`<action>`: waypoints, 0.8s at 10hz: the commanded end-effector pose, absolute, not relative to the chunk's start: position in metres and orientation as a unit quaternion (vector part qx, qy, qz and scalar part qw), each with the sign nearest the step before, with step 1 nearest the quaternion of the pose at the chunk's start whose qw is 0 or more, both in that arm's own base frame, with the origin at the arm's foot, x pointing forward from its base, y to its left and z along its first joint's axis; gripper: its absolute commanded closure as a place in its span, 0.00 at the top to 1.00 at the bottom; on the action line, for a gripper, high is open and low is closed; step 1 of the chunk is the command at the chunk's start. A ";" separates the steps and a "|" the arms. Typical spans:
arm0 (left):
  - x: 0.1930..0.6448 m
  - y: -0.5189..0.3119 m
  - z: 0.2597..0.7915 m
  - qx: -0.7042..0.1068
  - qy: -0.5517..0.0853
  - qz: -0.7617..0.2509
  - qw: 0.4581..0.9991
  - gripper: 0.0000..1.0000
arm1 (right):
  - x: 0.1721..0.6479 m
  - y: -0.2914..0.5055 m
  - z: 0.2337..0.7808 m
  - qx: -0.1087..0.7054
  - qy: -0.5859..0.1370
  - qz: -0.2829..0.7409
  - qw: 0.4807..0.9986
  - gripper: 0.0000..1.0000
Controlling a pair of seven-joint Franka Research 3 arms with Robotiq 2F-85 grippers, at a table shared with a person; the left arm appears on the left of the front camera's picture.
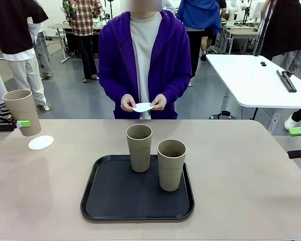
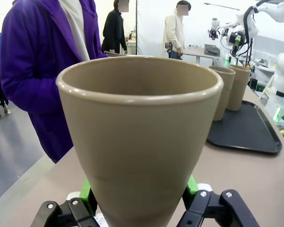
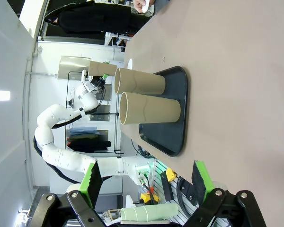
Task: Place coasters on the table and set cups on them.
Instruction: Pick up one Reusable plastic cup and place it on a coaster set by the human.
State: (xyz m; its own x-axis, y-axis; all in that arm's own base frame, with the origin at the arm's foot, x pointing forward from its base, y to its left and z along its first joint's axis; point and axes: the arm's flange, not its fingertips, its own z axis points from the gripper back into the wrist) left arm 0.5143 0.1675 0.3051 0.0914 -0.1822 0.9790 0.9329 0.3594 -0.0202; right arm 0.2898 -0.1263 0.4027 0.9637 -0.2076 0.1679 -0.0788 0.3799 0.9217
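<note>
My left gripper (image 1: 16, 123) is shut on a tan cup (image 1: 22, 112), holding it slightly tilted above the table's (image 1: 241, 175) far left edge. A white lacy coaster (image 1: 41, 142) lies just right of the cup's base. In the left wrist view the held cup (image 2: 139, 142) sits between the green pads (image 2: 87, 193). The other two cups (image 1: 139, 147) (image 1: 171, 164) stand upright on the black tray (image 1: 105, 201). The person's hands hold another coaster (image 1: 143, 107) at the far edge. My right gripper (image 3: 146, 182) is open and holds nothing, off the table's right side.
The black tray sits at the middle front of the table, with bare tabletop on both sides of it. A white table (image 1: 251, 80) stands behind at the right, and people walk in the background.
</note>
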 end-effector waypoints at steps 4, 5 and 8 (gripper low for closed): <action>0.520 0.165 0.300 -0.354 -0.509 -0.437 0.651 0.84 | 0.290 -0.127 0.404 0.558 -0.133 -0.038 0.818 1.00; 0.520 0.165 0.300 -0.354 -0.509 -0.437 0.651 0.84 | 0.290 -0.127 0.404 0.558 -0.133 -0.038 0.818 1.00; 0.520 0.166 0.299 -0.354 -0.507 -0.434 0.655 0.84 | 0.290 -0.127 0.404 0.558 -0.133 -0.038 0.818 1.00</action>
State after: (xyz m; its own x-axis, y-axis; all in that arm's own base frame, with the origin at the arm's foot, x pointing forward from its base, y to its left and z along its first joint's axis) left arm 0.5201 0.1657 0.2984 0.1100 -0.2100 0.9715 0.9274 0.3732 -0.0243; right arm 0.2898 -0.1263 0.4027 0.9637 -0.2076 0.1680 -0.0788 0.3799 0.9217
